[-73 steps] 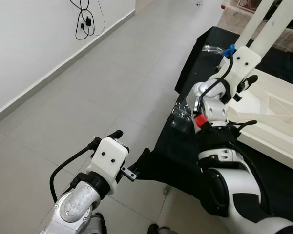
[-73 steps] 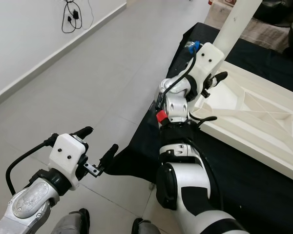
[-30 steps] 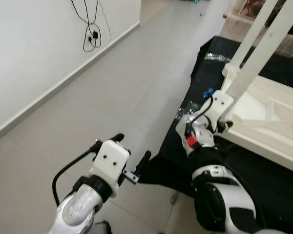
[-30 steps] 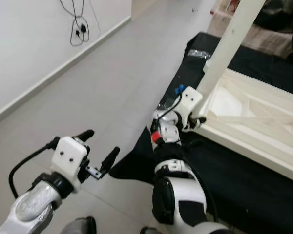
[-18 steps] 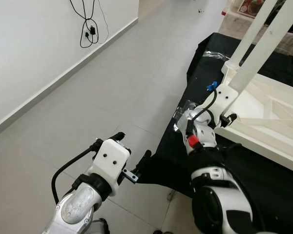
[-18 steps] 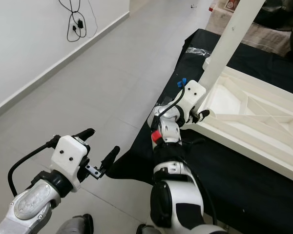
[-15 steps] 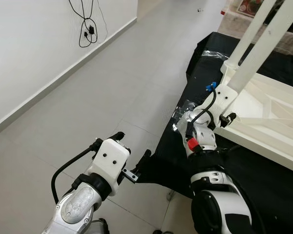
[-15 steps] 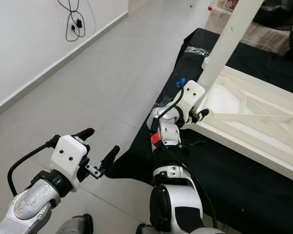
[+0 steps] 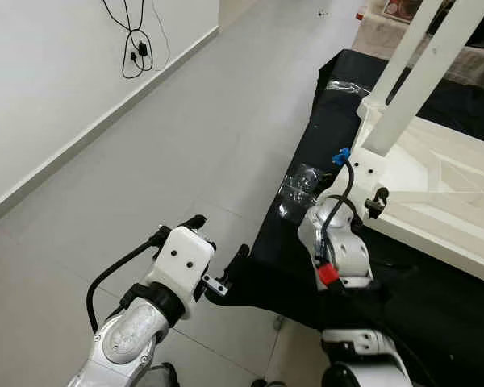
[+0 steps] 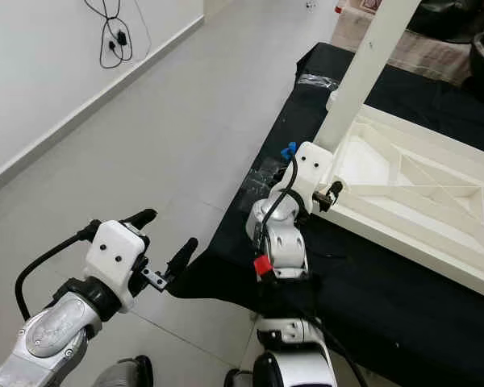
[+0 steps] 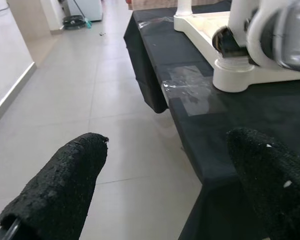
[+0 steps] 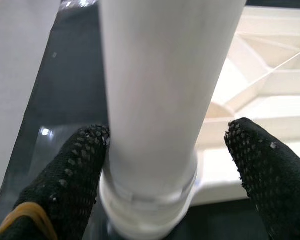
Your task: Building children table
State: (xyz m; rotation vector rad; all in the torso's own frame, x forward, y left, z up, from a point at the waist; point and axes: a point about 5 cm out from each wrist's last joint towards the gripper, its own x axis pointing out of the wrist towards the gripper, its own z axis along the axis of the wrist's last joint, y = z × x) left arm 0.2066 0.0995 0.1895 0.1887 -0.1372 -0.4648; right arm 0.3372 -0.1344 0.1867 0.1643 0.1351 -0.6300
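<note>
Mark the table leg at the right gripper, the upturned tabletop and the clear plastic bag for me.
table leg (image 12: 160, 90), right wrist view, middle of the white shaft.
upturned tabletop (image 10: 436, 211), right eye view, a rib of its underside.
clear plastic bag (image 9: 298, 187), left eye view, its crumpled middle.

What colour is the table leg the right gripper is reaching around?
White. The table leg shows best in the right wrist view, between the open right gripper's black fingers.

White table leg (image 12: 160, 90), black cloth (image 9: 436, 298), grey floor tiles (image 9: 169, 145)
</note>
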